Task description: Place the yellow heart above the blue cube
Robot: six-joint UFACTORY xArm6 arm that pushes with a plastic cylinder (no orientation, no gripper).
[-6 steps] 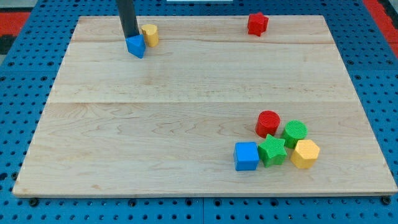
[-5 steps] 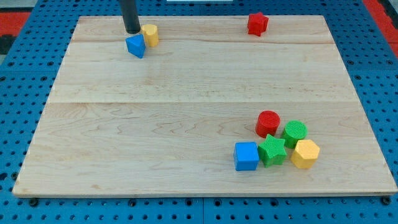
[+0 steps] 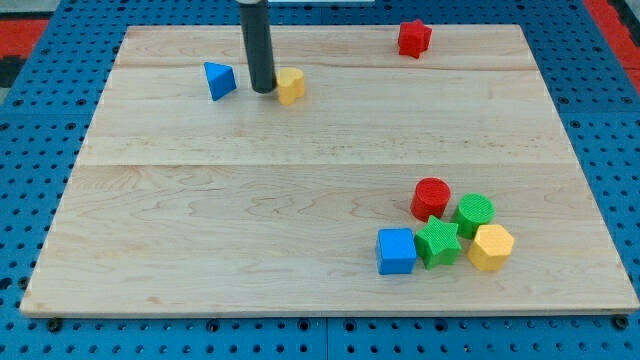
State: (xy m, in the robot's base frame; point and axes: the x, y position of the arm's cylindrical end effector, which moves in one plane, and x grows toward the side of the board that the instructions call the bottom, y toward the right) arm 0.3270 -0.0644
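The yellow heart point(image 3: 290, 85) lies near the view's top, left of centre. My tip point(image 3: 263, 89) stands right against its left side. The blue cube point(image 3: 396, 251) sits at the view's lower right, at the left end of a cluster of blocks. The heart is far up and to the left of the cube.
A blue triangle point(image 3: 219, 80) lies left of my tip. A red star point(image 3: 413, 38) is at the top right. By the blue cube are a green star point(image 3: 438, 243), a red cylinder point(image 3: 431, 198), a green cylinder point(image 3: 474, 213) and a yellow hexagon point(image 3: 490, 247).
My tip has moved right and down, from beside the blue triangle to the heart's left. The yellow heart has slid right and slightly down, away from the blue triangle.
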